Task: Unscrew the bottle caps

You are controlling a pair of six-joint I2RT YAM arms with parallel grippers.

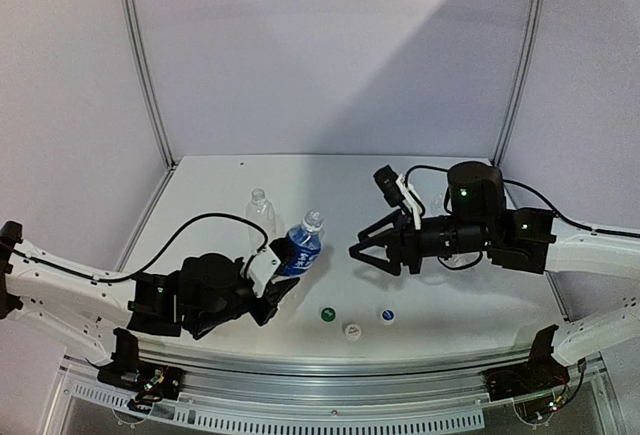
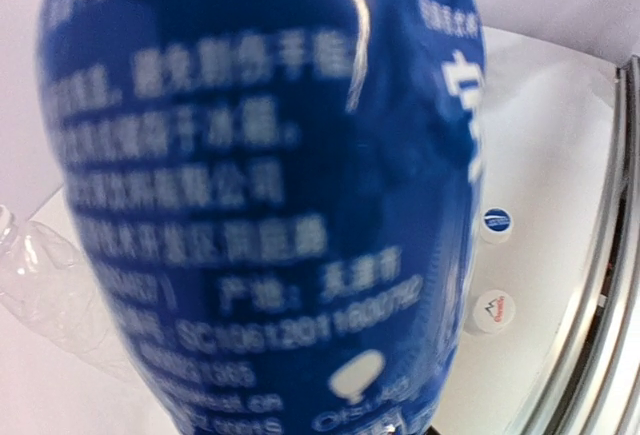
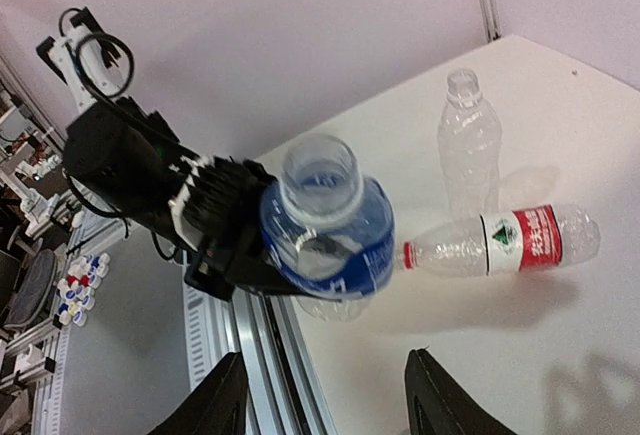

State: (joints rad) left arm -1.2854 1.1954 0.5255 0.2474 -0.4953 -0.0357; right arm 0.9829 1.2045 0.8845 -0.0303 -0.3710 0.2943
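White table: blue-label bottle, tilted, clamped in the left pincer.

Print blurred on the blue-labelled bottle, cut off at top and bottom of the left wrist frame, left hand hidden behind it there, clear bottle clipped at lower left, right hand cut off by its frame's lower edge

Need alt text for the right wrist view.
A blue-labelled bottle, cap off, is held by the left gripper, its open mouth facing the camera. Beyond it on the table, a clear bottle stands upright and a red-labelled bottle lies on its side. The right gripper is open and empty at the bottom.
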